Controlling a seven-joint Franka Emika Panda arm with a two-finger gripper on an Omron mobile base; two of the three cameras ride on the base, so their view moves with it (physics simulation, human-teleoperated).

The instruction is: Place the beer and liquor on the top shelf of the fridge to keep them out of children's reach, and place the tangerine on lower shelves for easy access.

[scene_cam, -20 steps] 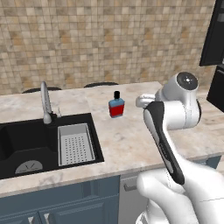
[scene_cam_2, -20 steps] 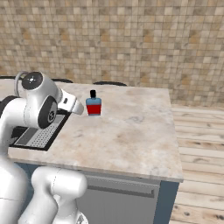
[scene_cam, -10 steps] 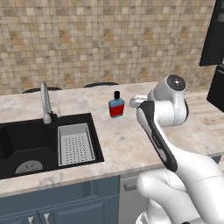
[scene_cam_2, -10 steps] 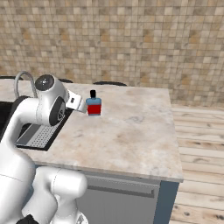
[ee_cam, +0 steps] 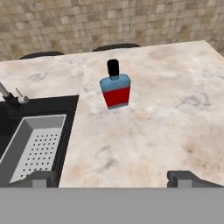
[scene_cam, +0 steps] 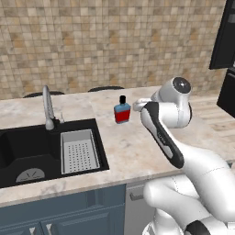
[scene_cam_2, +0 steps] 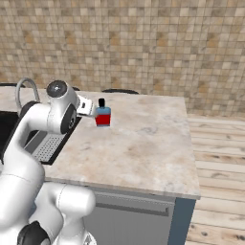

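Note:
The liquor, a squat bottle with blue shoulders, a red body and a black cap, stands upright on the marble counter near the back wall. My gripper hovers above the counter well short of the bottle and points at it. It is open, with its fingertips far apart and nothing between them. The beer, the tangerine and the fridge shelves are out of view.
A black sink with a curved tap and a white perforated drainer lies left of the bottle. The tiled wall runs behind. The counter ends at the right over a wooden floor. A black appliance front stands at the far right.
The arm has swung its hand across the counter towards the liquor, closing part of the gap. The bottle has not moved and the jaws have stayed wide.

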